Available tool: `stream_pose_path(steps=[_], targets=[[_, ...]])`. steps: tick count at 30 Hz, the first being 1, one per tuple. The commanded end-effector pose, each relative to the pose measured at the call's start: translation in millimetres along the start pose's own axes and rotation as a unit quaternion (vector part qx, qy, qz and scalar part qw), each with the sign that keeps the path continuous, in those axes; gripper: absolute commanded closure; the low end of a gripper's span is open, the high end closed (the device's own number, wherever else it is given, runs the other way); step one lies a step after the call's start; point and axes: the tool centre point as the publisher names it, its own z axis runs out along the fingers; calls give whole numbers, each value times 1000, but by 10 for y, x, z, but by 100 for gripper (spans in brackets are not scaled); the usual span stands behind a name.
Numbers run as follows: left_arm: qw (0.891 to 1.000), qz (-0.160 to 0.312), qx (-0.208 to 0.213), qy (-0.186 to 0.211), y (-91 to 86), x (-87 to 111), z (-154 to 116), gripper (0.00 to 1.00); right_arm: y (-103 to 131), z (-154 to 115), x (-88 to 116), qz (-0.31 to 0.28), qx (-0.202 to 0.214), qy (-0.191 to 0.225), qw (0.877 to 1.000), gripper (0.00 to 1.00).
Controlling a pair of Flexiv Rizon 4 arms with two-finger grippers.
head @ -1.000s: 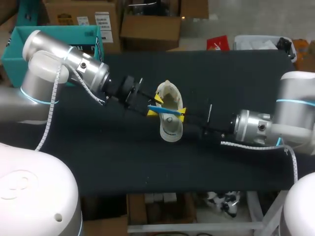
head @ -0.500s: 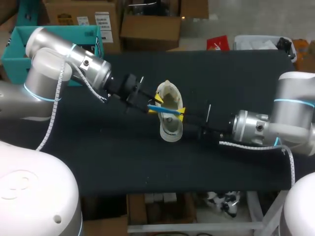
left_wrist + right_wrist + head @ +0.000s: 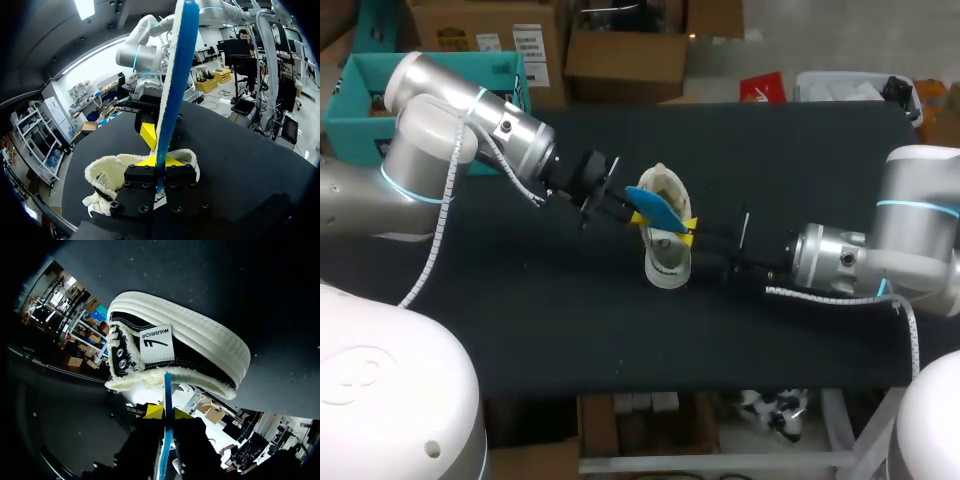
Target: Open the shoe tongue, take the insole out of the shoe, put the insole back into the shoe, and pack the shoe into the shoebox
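A white fleece-lined shoe [image 3: 665, 262] lies mid-table with its opening facing up. The blue insole [image 3: 653, 207] is lifted above that opening and held at both ends. My left gripper [image 3: 634, 215] is shut on its near end. In the left wrist view the insole [image 3: 175, 90] rises edge-on from between the left gripper [image 3: 160, 174], over the shoe [image 3: 112, 175]. My right gripper [image 3: 688, 232] pinches the other end. In the right wrist view its yellow tips [image 3: 166, 412] flank the thin blue edge [image 3: 167, 390] under the middle of the shoe's side. A teal box [image 3: 345, 120] stands far left, partly behind my left arm.
The black table top [image 3: 570, 330] stretches bare in front of the shoe and to the far right. My right arm's wrist [image 3: 830, 260] lies low over the table to the right of the shoe.
My left gripper has closed on the insole and moved slightly down and right. The insole, seen before as a thin blue line, now shows its broad face above the shoe.
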Motion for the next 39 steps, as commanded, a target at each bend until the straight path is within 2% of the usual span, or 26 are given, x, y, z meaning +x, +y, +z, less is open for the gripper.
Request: stream_pose_path(steps=[1,5,10,11,13,20,24,32,39], targets=[[1000,2,-4,0,15,-3,45,100,-51,-13,0,-2,-10,-8,1000,0],[1000,13,-17,3,8,10,64,100,-196,-87,15,-14,-32,-22,999,0],[998,43,-42,8,-29,37,114,100,-244,-150,4,-12,-56,-42,997,0],[998,48,-44,8,-30,38,122,100,-250,-156,0,-15,-60,-45,997,11],[997,61,-51,9,-39,38,131,100,-252,-169,-13,-15,-67,-51,996,48],[992,91,-77,28,-72,64,176,100,-194,-178,-65,-18,-84,-63,994,62],[991,101,-82,35,-88,76,167,100,-150,-164,-85,-10,-94,-65,993,65],[990,110,-76,36,-81,-10,95,100,-140,-118,-137,-2,-110,-57,992,59],[988,124,-73,47,-45,-79,59,100,-135,-69,-190,-1,-123,-48,991,62]])
